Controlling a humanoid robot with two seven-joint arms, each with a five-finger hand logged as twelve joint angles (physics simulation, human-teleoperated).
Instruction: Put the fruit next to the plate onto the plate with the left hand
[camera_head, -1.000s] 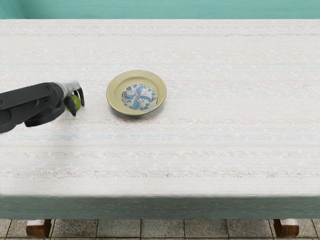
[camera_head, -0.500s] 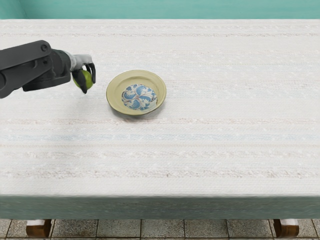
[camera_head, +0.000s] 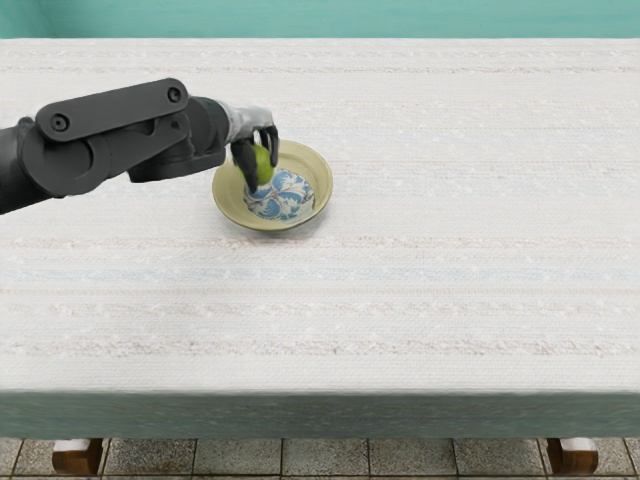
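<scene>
A small green fruit (camera_head: 264, 163) is held in my left hand (camera_head: 258, 158), whose dark fingers are curled around it. The hand hovers over the left part of the yellow-rimmed plate (camera_head: 310, 167) with a blue pattern in its centre. Whether the fruit touches the plate cannot be told. My left arm (camera_head: 110, 140) reaches in from the left edge. The right arm is out of view.
The plate stands on a wide table (camera_head: 420, 280) with a pale striped cloth. Its front edge runs along the bottom of the picture, and a teal wall lies behind its far edge.
My left hand has lifted the green fruit from the table left of the plate and carried it up and to the right, until it is over the plate.
</scene>
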